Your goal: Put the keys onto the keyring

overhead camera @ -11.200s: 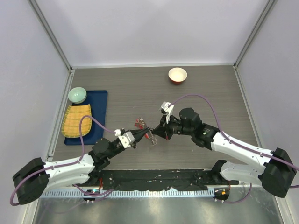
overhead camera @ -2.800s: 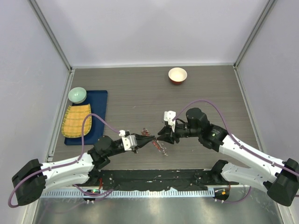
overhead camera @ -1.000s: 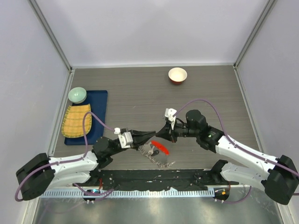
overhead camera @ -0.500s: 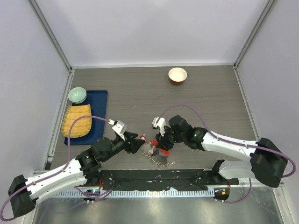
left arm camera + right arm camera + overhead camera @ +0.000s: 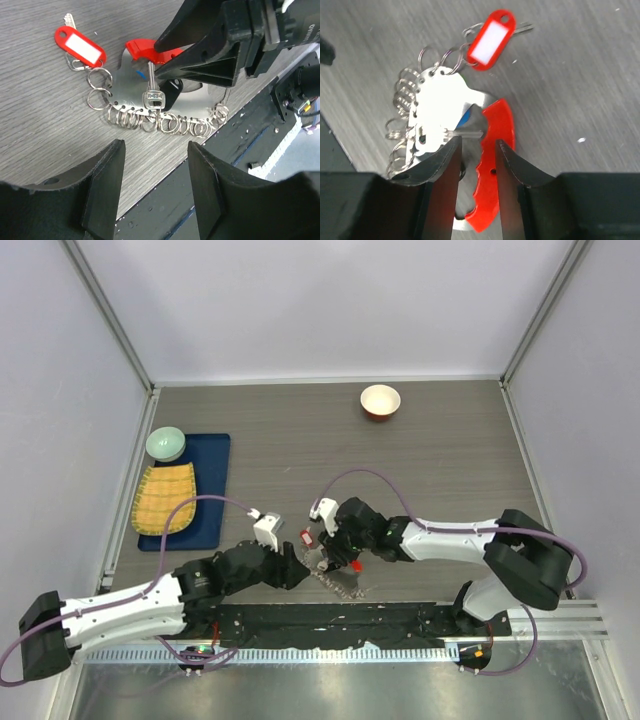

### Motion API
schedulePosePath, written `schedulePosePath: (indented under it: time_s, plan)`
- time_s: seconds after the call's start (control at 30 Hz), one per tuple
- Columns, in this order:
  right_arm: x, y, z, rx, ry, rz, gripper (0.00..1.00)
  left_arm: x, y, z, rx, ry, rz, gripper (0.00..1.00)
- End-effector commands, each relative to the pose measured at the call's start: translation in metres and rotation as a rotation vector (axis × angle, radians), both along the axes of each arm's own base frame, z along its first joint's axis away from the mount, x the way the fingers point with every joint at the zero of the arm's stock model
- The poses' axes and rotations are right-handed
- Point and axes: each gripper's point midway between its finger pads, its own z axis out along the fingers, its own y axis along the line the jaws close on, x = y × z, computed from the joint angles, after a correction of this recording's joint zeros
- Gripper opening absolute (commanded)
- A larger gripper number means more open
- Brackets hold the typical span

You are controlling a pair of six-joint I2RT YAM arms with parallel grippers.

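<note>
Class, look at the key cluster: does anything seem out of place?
A silver key lies atop the keyring's metal plate rather than hanging off its edge rings like the red tag; nothing else stands out.

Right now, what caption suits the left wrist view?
Open left tool faces the keyring and red key tag; right tool straddles the silver key.

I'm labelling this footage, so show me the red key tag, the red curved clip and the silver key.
red key tag [image 5: 80,45]: left wrist view, white label.
red curved clip [image 5: 496,120]: right wrist view, upper curve.
silver key [image 5: 153,98]: left wrist view, its head.
</note>
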Motion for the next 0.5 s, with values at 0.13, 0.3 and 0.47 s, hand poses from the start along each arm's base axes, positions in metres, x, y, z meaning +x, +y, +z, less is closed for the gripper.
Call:
schedulePosePath:
  time_s: [0.13,0.3,0.47]
  plan:
    - [0.055,-0.007,-0.004,0.010,-0.052,-0.242,0.39,0.016,-0.010,0.028,-0.004,0.016,0.093,0.55]
    - [0.079,-0.018,-0.007,0.014,-0.071,-0.335,0.39,0.017,-0.022,0.019,0.066,0.059,0.071,0.51]
    - [0.095,-0.021,-0.005,0.061,-0.063,-0.405,0.40,0.016,-0.048,0.023,0.130,0.040,0.019,0.51]
